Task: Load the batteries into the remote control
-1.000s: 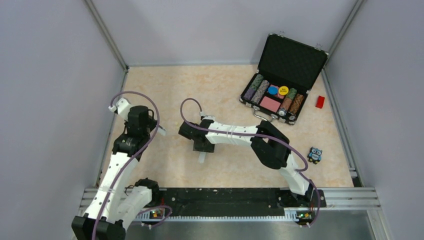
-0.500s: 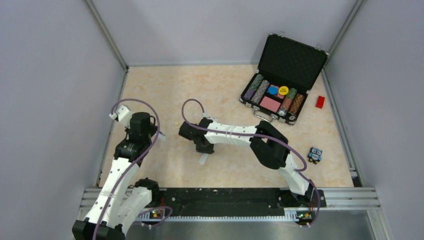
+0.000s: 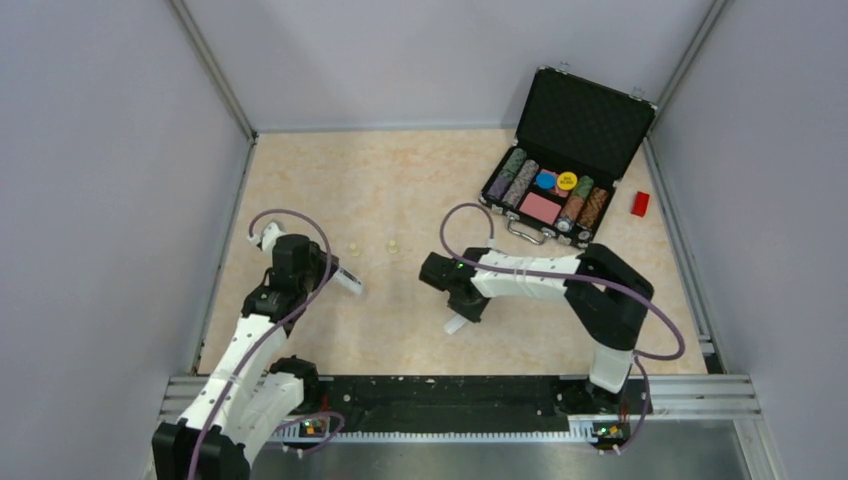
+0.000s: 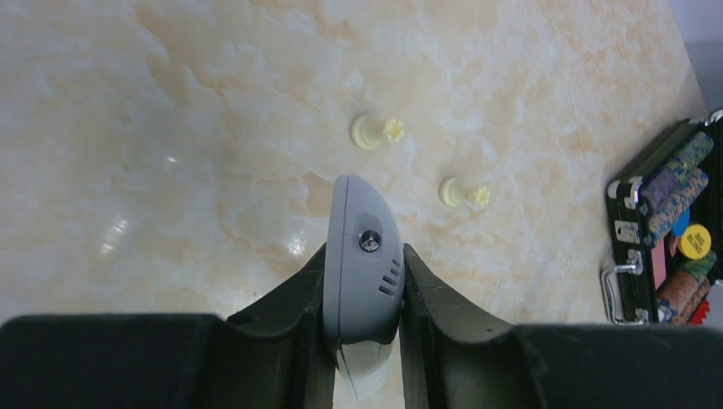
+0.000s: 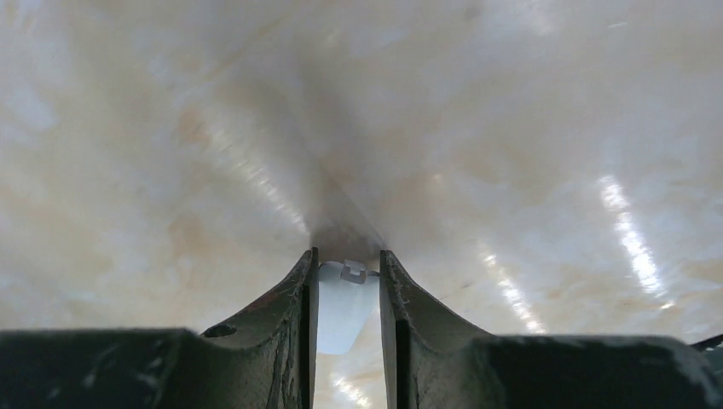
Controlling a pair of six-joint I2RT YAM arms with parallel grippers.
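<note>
Grey-white plastic fills the gap between the left fingers (image 4: 317,273). They are clamped on the remote control (image 4: 360,217), with one dark finger pressed to each long side and only a narrow space between them. In the left wrist view the remote's rounded end sticks out past the fingertips toward the centre of the frame. A small screw and three short slots show on that end. Whether the end touches the marbled peach worktop (image 4: 153,128) I cannot tell. From above, this pair sits in the lower left part of the worktop, and the remote's pale end points right and slightly down.

Two cream pegs (image 4: 375,132) lie on the worktop just beyond the remote's tip. One is above the centre of the wrist frame and the second peg (image 4: 463,193) is to its lower right. They are apart from each other and from the remote.

The right fingers (image 5: 305,281) are closed on a small white cover piece (image 5: 341,315), which spans the slim gap between them. Its little clip tab sits at the far edge, near the fingertips. In the top view these fingers are just below the middle of the worktop. The cover piece pokes out below them, well apart from the remote.

An open black case (image 3: 585,120) holding poker chips (image 3: 515,172) stands at the upper right. A red block (image 3: 640,203) lies just to its right.
</note>
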